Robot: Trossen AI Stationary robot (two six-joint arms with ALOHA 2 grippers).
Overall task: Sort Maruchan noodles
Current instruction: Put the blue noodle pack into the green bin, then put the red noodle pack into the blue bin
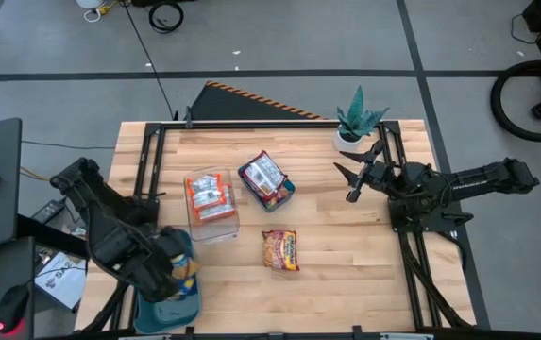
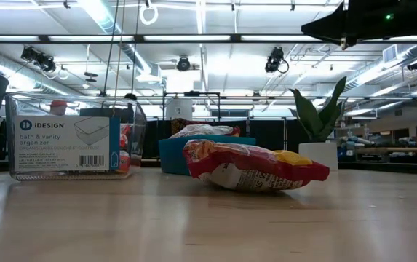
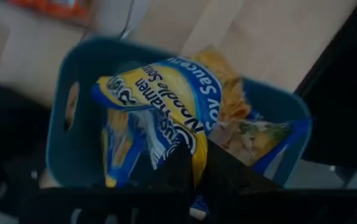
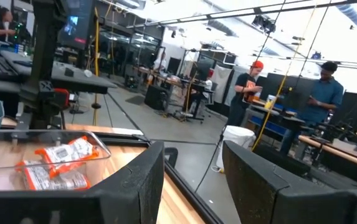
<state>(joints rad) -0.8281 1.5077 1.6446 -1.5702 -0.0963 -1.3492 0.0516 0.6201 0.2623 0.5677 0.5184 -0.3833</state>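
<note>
My left gripper (image 1: 181,268) is at the table's near left corner, over a teal tray (image 1: 161,312), shut on a yellow-and-blue noodle packet (image 3: 159,93). That packet hangs above the tray (image 3: 60,124), over another yellow-and-blue packet (image 3: 271,140). A red-and-yellow packet (image 1: 280,250) lies flat on the table's middle (image 2: 255,169). Orange packets (image 1: 209,194) sit in a clear bin (image 2: 70,138), and red-and-white packets (image 1: 264,175) in a second teal tray (image 2: 204,154). My right gripper (image 1: 355,176) hangs open above the table's right side, touching nothing. My left gripper pinches the yellow-and-blue packet between its two fingers at a crumpled edge (image 3: 194,163), coming at it from above. The packet hangs above the teal tray, clear of the packet below it. The fingers hide how far back the packet reaches.
A potted plant (image 1: 357,123) stands at the table's far right, close to my right gripper. Black rails run along the left (image 1: 147,170) and right (image 1: 402,236) sides. Bare wood lies between the loose packet and the near edge. People stand in the room behind (image 4: 324,93).
</note>
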